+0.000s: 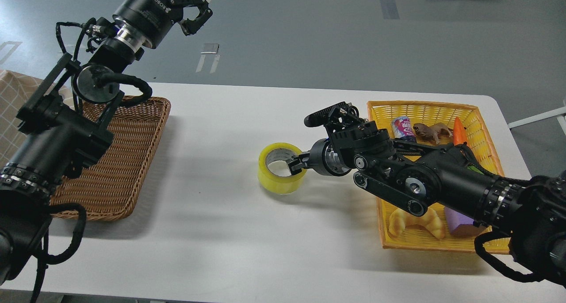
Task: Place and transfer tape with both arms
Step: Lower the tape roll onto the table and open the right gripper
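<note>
Yellow translucent tape (pixel 282 167), grey-white core

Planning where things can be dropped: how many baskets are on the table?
2: a brown wicker basket at the table's left, partly behind the left arm, and a yellow basket at the right.

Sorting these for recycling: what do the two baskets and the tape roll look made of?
Brown basket: woven wicker or rattan, going by its visible weave. Yellow basket: likely moulded plastic with a woven pattern, glossy. Tape roll: translucent yellow plastic film, probably on a cardboard core.
</note>
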Robot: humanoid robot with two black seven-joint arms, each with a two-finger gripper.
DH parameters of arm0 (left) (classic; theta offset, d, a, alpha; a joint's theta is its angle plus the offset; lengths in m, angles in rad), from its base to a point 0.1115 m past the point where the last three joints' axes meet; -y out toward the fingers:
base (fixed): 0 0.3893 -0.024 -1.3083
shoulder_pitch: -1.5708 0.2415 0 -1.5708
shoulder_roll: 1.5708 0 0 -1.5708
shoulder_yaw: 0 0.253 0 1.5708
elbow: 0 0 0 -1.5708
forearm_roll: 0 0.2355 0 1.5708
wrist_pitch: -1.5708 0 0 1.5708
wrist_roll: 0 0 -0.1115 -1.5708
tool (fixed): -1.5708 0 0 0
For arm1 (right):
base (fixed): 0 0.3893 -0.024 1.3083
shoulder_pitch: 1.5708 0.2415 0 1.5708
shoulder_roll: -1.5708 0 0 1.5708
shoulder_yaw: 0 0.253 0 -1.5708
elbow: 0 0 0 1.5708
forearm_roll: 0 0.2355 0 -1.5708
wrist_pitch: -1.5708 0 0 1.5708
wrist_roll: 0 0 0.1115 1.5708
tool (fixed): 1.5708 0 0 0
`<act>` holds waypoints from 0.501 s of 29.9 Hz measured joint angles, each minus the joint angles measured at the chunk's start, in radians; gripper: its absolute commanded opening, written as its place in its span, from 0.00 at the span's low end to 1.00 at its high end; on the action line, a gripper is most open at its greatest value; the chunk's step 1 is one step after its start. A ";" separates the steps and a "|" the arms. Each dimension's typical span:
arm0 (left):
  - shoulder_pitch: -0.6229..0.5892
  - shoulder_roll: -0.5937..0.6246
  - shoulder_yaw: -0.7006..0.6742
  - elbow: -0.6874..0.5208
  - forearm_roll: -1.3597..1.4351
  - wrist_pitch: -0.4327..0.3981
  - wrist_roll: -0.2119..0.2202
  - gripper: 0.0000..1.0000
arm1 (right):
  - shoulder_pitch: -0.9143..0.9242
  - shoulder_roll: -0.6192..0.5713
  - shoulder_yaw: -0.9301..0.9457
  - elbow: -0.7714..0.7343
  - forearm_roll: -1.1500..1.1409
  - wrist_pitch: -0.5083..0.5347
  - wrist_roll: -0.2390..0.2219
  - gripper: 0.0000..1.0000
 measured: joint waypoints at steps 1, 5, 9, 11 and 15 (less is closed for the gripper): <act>0.001 0.000 0.000 0.000 0.000 0.000 0.000 0.98 | 0.000 0.000 -0.006 0.000 0.000 0.000 0.000 0.00; 0.001 0.000 0.000 0.000 0.000 0.000 0.000 0.98 | -0.001 0.000 -0.014 -0.002 -0.003 0.000 0.000 0.00; 0.001 0.000 -0.001 0.000 0.000 0.000 0.000 0.98 | -0.001 0.000 -0.015 -0.002 -0.005 0.000 0.000 0.00; 0.001 0.000 -0.002 0.000 0.000 0.000 0.000 0.98 | -0.002 0.000 -0.015 -0.002 -0.005 0.000 0.000 0.00; 0.001 0.000 -0.002 0.000 0.000 0.000 0.000 0.98 | -0.002 0.000 -0.015 -0.002 -0.005 0.000 0.000 0.00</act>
